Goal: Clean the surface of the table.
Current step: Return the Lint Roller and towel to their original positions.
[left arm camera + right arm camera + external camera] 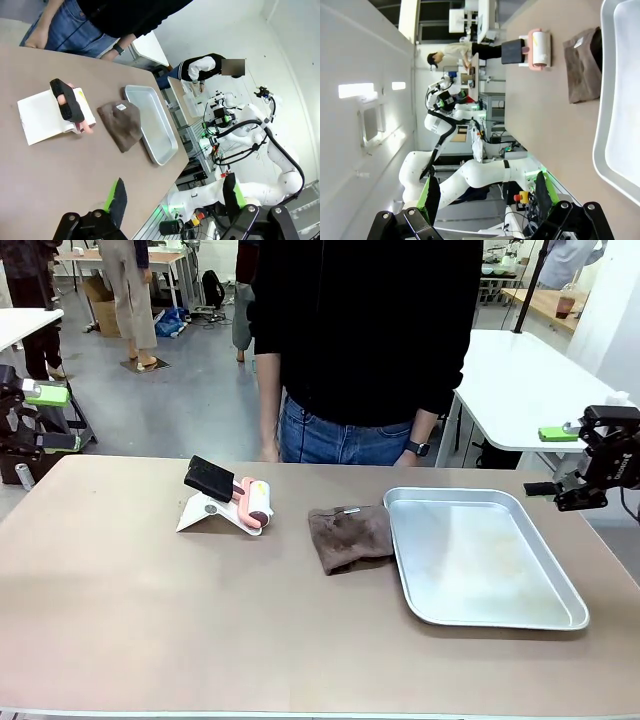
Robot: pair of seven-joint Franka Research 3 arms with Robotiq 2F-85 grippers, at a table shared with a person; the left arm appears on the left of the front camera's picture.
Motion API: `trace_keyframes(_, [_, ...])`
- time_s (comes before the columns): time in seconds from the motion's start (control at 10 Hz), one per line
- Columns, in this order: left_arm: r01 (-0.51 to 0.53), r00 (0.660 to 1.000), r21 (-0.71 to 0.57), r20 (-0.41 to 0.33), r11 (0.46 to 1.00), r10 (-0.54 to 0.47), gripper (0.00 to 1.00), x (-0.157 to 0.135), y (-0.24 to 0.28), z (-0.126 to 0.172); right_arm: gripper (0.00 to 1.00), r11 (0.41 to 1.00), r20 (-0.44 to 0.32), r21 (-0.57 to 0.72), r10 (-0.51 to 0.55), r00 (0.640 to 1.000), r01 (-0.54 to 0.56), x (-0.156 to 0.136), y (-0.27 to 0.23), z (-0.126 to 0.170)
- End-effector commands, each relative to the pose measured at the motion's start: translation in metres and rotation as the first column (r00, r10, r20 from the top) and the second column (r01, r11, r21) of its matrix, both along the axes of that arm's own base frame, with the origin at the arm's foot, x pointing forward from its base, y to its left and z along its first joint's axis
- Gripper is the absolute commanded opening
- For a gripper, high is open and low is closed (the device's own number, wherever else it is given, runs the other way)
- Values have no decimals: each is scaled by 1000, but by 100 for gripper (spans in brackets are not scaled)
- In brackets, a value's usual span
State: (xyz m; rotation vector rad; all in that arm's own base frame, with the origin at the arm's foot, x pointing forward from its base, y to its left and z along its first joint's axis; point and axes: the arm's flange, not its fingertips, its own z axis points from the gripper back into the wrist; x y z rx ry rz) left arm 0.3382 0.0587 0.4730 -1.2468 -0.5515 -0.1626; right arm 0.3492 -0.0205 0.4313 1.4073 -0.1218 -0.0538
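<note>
Two grippers, left and right, hang off the ends of your tan-brown matte table, jaws apart, empty. On it you have a pink lint roller on a white stand, a brown cloth touching a silver metal tray.

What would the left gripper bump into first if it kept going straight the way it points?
Probably the table. The open left gripper looks along the bare tabletop toward the brown cloth and the silver tray, so the cloth may come next; depth is unclear.
</note>
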Motion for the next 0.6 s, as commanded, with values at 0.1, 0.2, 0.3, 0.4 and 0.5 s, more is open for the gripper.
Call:
trace_keyframes(0.1, [6,1000,-5,19,1000,-6,100,-1,2,1,100,1000,3,8,-17,1000,17,1,1,5])
trace_keyframes(0.2, [6,1000,-5,19,1000,-6,100,-1,2,1,100,1000,3,8,-17,1000,17,1,1,5])
trace_keyframes(0.3, [6,1000,-5,19,1000,-6,100,-1,2,1,100,1000,3,8,-17,1000,17,1,1,5])
trace_keyframes(0.4, [6,1000,-5,19,1000,-6,100,-1,2,1,100,1000,3,8,-17,1000,17,1,1,5])
trace_keyframes(0.5, [6,1000,-5,19,1000,-6,100,-1,2,1,100,1000,3,8,-17,1000,17,1,1,5])
